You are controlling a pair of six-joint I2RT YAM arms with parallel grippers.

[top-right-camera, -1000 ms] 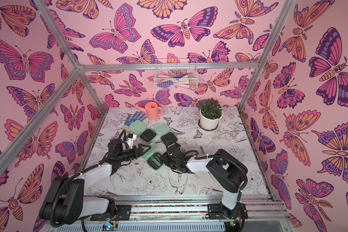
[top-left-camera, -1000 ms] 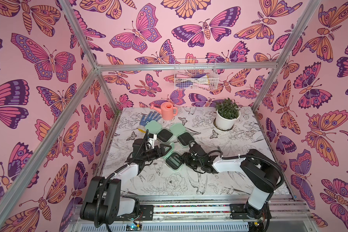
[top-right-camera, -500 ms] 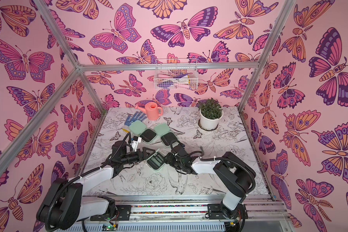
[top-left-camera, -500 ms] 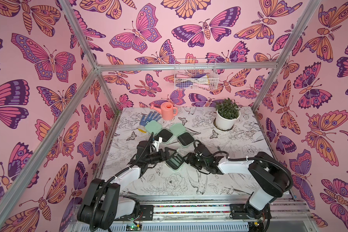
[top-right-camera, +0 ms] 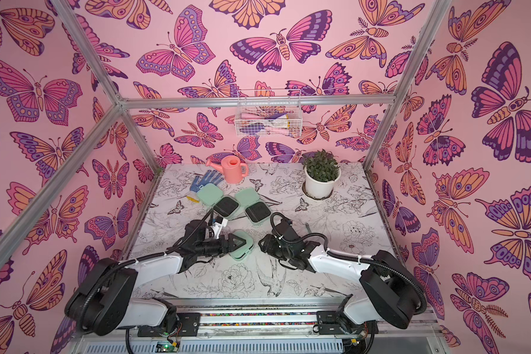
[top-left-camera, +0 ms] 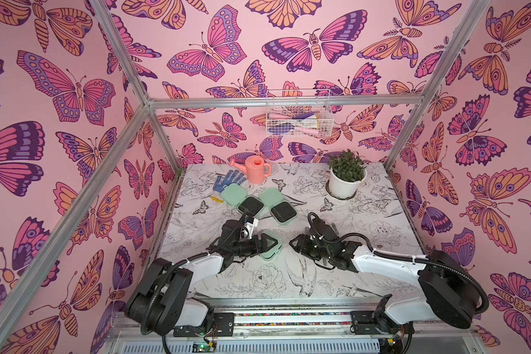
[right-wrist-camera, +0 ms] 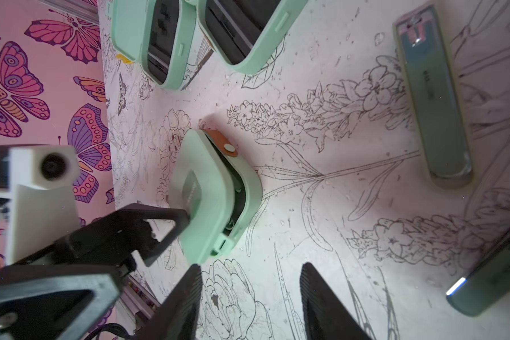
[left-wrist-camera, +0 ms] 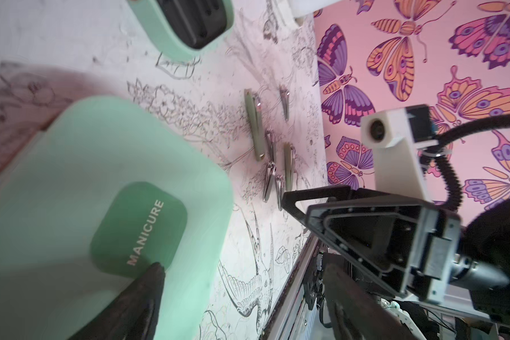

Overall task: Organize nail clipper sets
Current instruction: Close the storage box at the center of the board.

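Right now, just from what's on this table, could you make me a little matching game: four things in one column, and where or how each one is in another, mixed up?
Things:
1. watering can
2. wire basket
3. nearest mint case
4. potted plant

Places or states:
A. hangs on the back wall
B. lid ajar, one of the left fingers on top
C. back of the table, next to the blue glove
D. back right corner, in a white pot

Pairs: 1-C, 2-A, 3-B, 4-D.
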